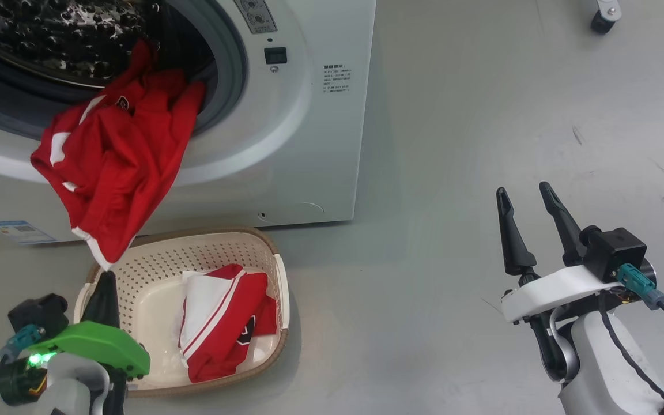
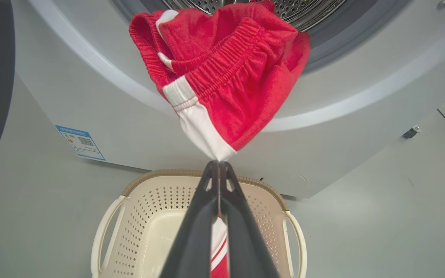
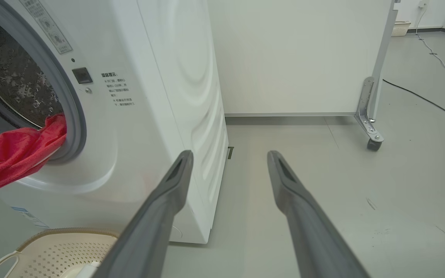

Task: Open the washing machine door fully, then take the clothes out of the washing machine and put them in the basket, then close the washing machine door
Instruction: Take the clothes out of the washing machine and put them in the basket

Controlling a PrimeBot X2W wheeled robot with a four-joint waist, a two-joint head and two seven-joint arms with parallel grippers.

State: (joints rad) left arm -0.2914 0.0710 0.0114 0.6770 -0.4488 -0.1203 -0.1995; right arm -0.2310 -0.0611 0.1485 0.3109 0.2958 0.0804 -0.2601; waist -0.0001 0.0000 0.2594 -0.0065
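We find the left end effector [image 2: 219, 164] clamped on the white corner of the red garment [image 2: 230, 77], above the basket [image 2: 145, 200] at frame bottom, evidently for dropping; the right end effector [image 1: 523, 190] is open and empty.

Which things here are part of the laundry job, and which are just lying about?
Job: washing machine; hanging red garment, pinched by left hand; basket; second red garment inside it.
Lying about: wheeled partition; floor cable.

Washing machine [image 1: 286, 144]: smooth white glossy casing; drum [image 1: 49, 34] shiny perforated metal. Clothes [image 1: 119, 155]: red knit cloth, white trim, matt. Basket [image 1: 217, 253]: cream perforated plastic, brown woven-look rim. Floor [image 1: 482, 115]: smooth grey, slight sheen.
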